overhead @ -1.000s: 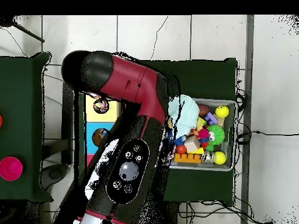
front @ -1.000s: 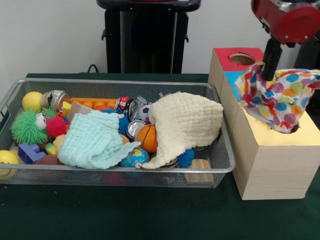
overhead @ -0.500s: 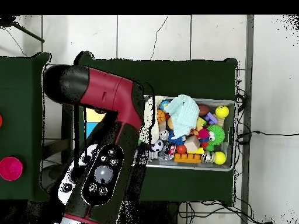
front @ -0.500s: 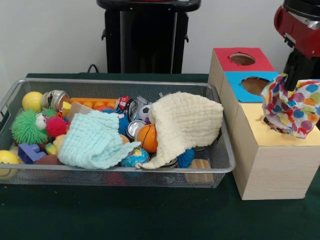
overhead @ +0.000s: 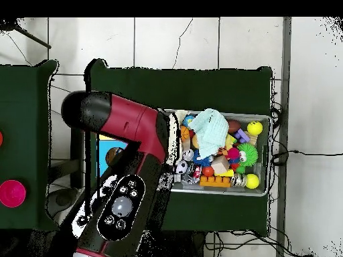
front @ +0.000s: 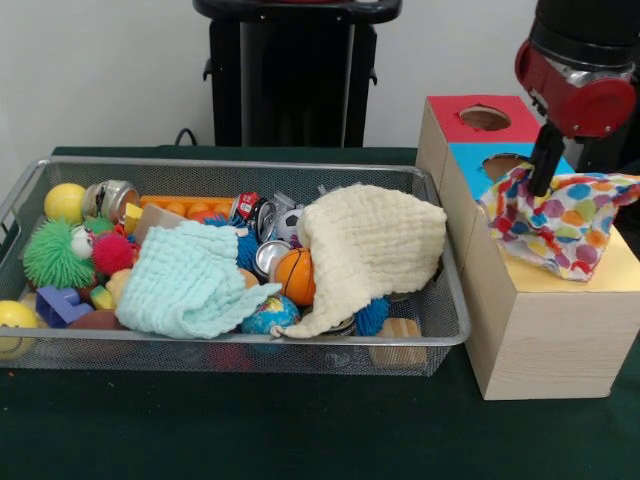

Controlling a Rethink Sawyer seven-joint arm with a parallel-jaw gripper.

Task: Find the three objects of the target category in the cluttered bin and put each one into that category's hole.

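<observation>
Bin front: in the wire bin (front: 450, 335) a mint cloth (front: 190, 280) lies at the near left and a cream cloth (front: 370, 245) at the near right, both on top of the toys. A small basketball (front: 296, 274) shows between them. Neither cloth has moved since the earlier pictures.

Bin back: a yellow ball (front: 64, 202), a tin can (front: 112, 198) and an orange block (front: 190, 207) lie along the far side, unchanged.

Sorting box: the wooden box (front: 540, 340) stands just beside the bin, with yellow, blue and red tops from near to far.

Task's thing: the dotted cloth (front: 560, 222) is draped over the yellow top and part of the blue one. The yellow hole is hidden under it.

Change: half a second ago the cloth hung bunched near the box's outer edge; now it is spread wider and sits more toward the bin.

Meaning: I judge that it is not yet pushed into the hole, so this step is not finished, and two cloths wait in the bin.

Gripper: the gripper (front: 541, 175) is closed on the cloth's top edge and still holds it.
</observation>
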